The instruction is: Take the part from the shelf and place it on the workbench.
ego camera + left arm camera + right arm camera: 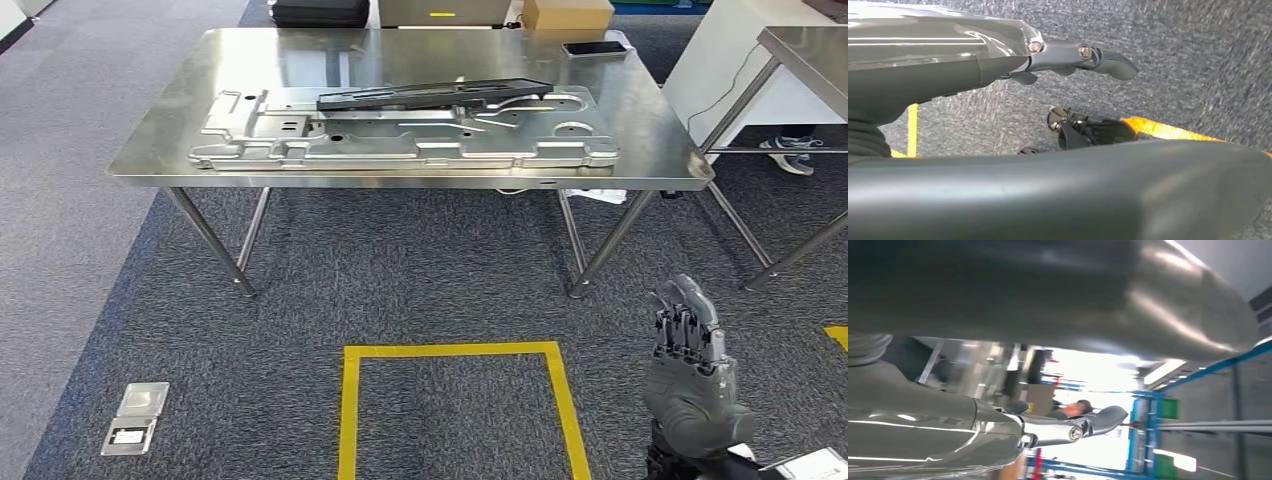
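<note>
A long black part [435, 95] lies on a large silver stamped panel [400, 135] on the steel workbench [150, 150] ahead of me. My right hand [692, 370] is raised at the lower right, well short of the bench, fingers straight and pointing up, holding nothing. In the right wrist view that hand [998, 430] reaches out with nothing in it. My left hand [973, 60] hangs over the grey carpet with its fingers [1108, 59] stretched out and nothing in its grasp.
A phone [593, 47] lies at the bench's far right corner; a cardboard box [567, 12] and a black case [320, 12] stand behind. A second steel table [800, 50] is at the right. A yellow tape square [350, 400] and a floor socket [135, 420] mark the carpet.
</note>
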Controlling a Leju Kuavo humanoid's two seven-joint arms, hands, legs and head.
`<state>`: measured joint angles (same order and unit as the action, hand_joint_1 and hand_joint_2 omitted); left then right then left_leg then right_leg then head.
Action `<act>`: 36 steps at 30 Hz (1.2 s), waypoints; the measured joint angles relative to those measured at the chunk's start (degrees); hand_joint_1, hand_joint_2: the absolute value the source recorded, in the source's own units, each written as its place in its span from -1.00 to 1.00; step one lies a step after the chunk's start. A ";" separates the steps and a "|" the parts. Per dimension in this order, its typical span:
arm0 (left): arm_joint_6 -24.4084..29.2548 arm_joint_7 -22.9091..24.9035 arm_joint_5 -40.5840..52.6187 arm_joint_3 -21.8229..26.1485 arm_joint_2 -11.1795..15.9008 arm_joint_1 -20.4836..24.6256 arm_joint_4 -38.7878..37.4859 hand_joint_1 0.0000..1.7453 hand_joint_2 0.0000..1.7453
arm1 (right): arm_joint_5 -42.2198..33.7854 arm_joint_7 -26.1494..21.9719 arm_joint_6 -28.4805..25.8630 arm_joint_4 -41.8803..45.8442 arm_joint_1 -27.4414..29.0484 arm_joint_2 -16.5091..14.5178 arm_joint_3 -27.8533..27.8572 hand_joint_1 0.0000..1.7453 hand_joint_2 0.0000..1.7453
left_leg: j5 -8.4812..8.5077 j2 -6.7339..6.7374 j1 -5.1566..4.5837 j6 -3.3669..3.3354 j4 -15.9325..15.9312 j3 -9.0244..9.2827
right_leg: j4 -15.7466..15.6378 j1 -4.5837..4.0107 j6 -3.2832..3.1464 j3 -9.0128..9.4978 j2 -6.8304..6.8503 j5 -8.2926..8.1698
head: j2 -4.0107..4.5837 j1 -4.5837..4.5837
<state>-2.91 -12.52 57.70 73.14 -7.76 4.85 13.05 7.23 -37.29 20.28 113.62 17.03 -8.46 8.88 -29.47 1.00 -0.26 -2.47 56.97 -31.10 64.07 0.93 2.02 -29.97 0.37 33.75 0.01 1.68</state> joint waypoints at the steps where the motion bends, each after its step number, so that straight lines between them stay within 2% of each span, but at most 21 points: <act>1: 0.02 -0.02 -0.01 0.13 -0.07 0.03 0.00 -1.00 -1.00 | 0.92 0.00 -0.44 -0.49 0.23 -0.01 0.09 -1.00 -1.00 | 0.07 0.01 -0.10 0.17 0.55 -0.47 | -3.41 -0.05 -0.15 2.13 -0.01 -0.50 | 0.00 0.02; 3: 0.03 -0.09 -0.04 0.36 -0.16 0.06 0.00 -1.00 -1.00 | 3.60 0.00 -1.66 -1.79 0.71 -0.02 0.50 -1.00 -1.00 | 0.36 0.00 -0.29 0.71 1.30 -1.16 | -6.55 -0.18 -0.47 3.76 -0.05 -0.35 | -0.01 0.04; 5: 0.03 -0.17 -0.10 0.53 -0.23 0.03 0.00 -1.00 -1.00 | 6.79 0.00 -2.71 -3.77 1.13 -0.09 1.21 -1.00 -1.00 | 0.55 -0.08 -0.28 1.47 1.63 -1.68 | -6.80 0.00 -1.11 3.20 -0.06 -0.46 | -0.01 0.05; 6: 0.03 -0.22 -0.13 0.60 -0.26 -0.01 0.00 -1.00 -1.00 | 8.31 0.00 -2.93 -5.04 1.22 -0.22 1.68 -1.00 -1.00 | -0.22 -0.19 -0.23 1.86 2.18 -2.02 | -6.90 0.14 -1.63 2.82 -0.02 -0.71 | -0.01 0.08; 8: 0.02 -0.31 -0.13 0.70 -0.32 -0.04 0.00 -1.00 -1.00 | 10.86 0.00 -2.86 -7.91 1.34 -0.66 2.75 -1.00 -1.00 | -4.26 -0.41 0.06 2.60 5.87 -3.21 | -7.01 0.30 -2.55 1.83 0.13 -1.51 | -0.01 0.13; 10: 0.01 -0.37 -0.13 0.78 -0.43 -0.06 0.00 -1.00 -1.00 | 14.00 0.00 -3.08 -11.18 1.46 -1.13 4.01 -1.00 -1.00 | -8.87 -0.47 0.36 3.08 12.72 -4.88 | -6.94 0.15 -2.84 0.69 0.30 -2.38 | 0.00 0.15; 11: 0.01 -0.40 -0.13 0.84 -0.47 -0.09 0.00 -1.00 -1.00 | 15.82 0.00 -3.44 -12.83 1.49 -1.31 4.60 -1.00 -1.00 | -9.78 -0.47 0.44 3.18 15.36 -5.23 | -6.89 0.06 -2.83 0.12 0.39 -2.82 | 0.00 0.15; 12: 0.01 -0.45 -0.13 0.92 -0.50 -0.12 0.00 -1.00 -1.00 | 17.71 0.00 -3.91 -14.54 1.50 -1.46 5.16 -1.00 -1.00 | -9.43 -0.48 0.46 3.17 16.23 -4.77 | -6.82 -0.03 -2.81 -0.45 0.46 -3.22 | 0.00 0.15; 13: 0.01 -0.49 -0.12 1.01 -0.50 -0.16 0.00 -1.00 -1.00 | 19.38 0.00 -4.34 -16.27 1.48 -1.59 5.71 -1.00 -1.00 | -8.04 -0.49 0.44 3.03 14.83 -3.27 | -6.74 -0.12 -2.77 -0.96 0.49 -3.57 | 0.00 0.15; 16: 0.03 -0.60 -0.11 1.19 -0.51 -0.15 0.15 -1.00 -1.00 | 23.70 0.00 -5.92 -21.94 1.09 -1.97 7.51 -1.00 -1.00 | -4.06 -0.72 0.02 1.87 2.95 4.68 | -6.56 -0.37 -2.38 -1.91 0.49 -4.47 | 0.00 0.15; 18: 0.03 -0.67 -0.11 1.28 -0.57 -0.10 0.32 -1.00 -1.00 | 26.81 0.00 -7.44 -26.66 0.36 -2.11 9.04 -1.00 -1.00 | -3.80 -0.89 -0.36 1.24 -1.42 7.12 | -6.50 -0.41 -1.77 -2.26 0.49 -5.16 | 0.00 0.14; 20: 0.02 -0.68 -0.10 1.41 -0.71 -0.11 0.35 -1.00 -1.00 | 28.86 0.00 -8.59 -31.85 -0.39 -2.13 10.83 -1.00 -1.00 | -3.41 -0.83 -0.38 0.77 -1.96 6.79 | -6.46 -0.37 -1.06 -2.60 0.47 -5.64 | 0.01 0.13; 21: 0.02 -0.69 -0.09 1.49 -0.79 -0.12 0.35 -1.00 -1.00 | 29.45 0.00 -9.25 -34.18 -0.63 -2.13 11.70 -1.00 -1.00 | -3.02 -0.72 -0.27 0.41 -2.11 6.44 | -6.08 -0.35 -0.77 -2.91 0.38 -5.09 | 0.01 0.10; 23: 0.00 -0.72 -0.03 1.65 -0.91 -0.18 0.38 -1.00 -1.00 | 30.56 0.00 -10.87 -39.43 -1.69 -1.86 13.39 -1.00 -1.00 | -2.00 -0.36 -0.01 -0.43 -2.32 5.48 | -2.68 -0.34 -0.39 -4.33 0.11 -1.43 | 0.00 0.05; 25: -0.04 -0.77 0.07 1.74 -1.07 -0.24 0.39 -1.00 -1.00 | 32.19 0.00 -13.19 -46.35 -3.35 -1.18 15.19 -1.00 -1.00 | -1.21 -0.06 -0.10 -0.83 -2.13 4.25 | 4.33 -0.31 -0.12 -6.51 -0.02 3.36 | 0.00 0.02; 26: -0.07 -0.79 0.14 1.77 -1.18 -0.25 0.39 -1.00 -1.00 | 32.93 0.00 -14.50 -49.99 -4.04 -0.73 16.00 -1.00 -1.00 | -0.88 0.02 -0.14 -0.87 -1.90 3.58 | 7.38 -0.29 0.04 -7.14 -0.01 4.53 | 0.01 0.02; 27: -0.09 -0.82 0.20 1.78 -1.29 -0.26 0.39 -1.00 -1.00 | 33.58 0.00 -16.03 -53.34 -4.62 -0.20 16.66 -1.00 -1.00 | -0.62 0.04 -0.16 -0.85 -1.57 2.88 | 8.85 -0.28 0.16 -6.96 -0.01 4.46 | 0.01 0.02; 28: -0.10 -0.85 0.31 1.80 -1.39 -0.27 0.39 -1.00 -1.00 | 34.03 0.00 -17.65 -56.93 -5.31 0.46 17.26 -1.00 -1.00 | -0.45 0.06 -0.15 -0.79 -1.13 2.20 | 8.13 -0.26 0.26 -5.76 -0.01 3.34 | 0.01 0.02; 30: -0.13 -0.93 0.65 1.82 -1.56 -0.23 0.39 -1.00 -1.00 | 34.74 0.00 -20.80 -64.64 -7.26 2.06 18.51 -1.00 -1.00 | -0.31 0.12 -0.11 -0.64 -0.04 0.96 | 1.12 -0.16 0.30 -0.89 0.01 0.42 | 0.00 0.02; 32: -0.16 -1.03 0.95 1.83 -1.68 -0.11 0.39 -1.00 -1.00 | 35.30 0.03 -23.39 -72.43 -9.47 3.55 19.89 -1.00 -1.00 | -0.21 0.15 -0.29 -0.31 1.08 -0.08 | -5.33 -0.19 -0.01 2.81 -0.05 -0.55 | 0.00 0.02; 36: -0.32 -1.13 1.06 1.85 -1.70 -0.19 0.41 -1.00 -1.00 | 35.96 2.28 -25.12 -84.82 -12.59 5.38 22.74 -1.00 -1.00 | -0.02 -0.03 -0.36 0.94 1.96 -0.95 | -6.87 -0.19 -1.35 2.75 -0.01 -1.00 | 0.00 0.07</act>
<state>-3.23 -13.65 58.76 75.00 -9.46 4.66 13.46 43.19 -35.01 -4.84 28.80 4.45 -3.08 31.62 -29.50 0.96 -0.62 -1.53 58.93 -32.05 57.20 0.74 0.67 -27.22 0.36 32.75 0.01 1.75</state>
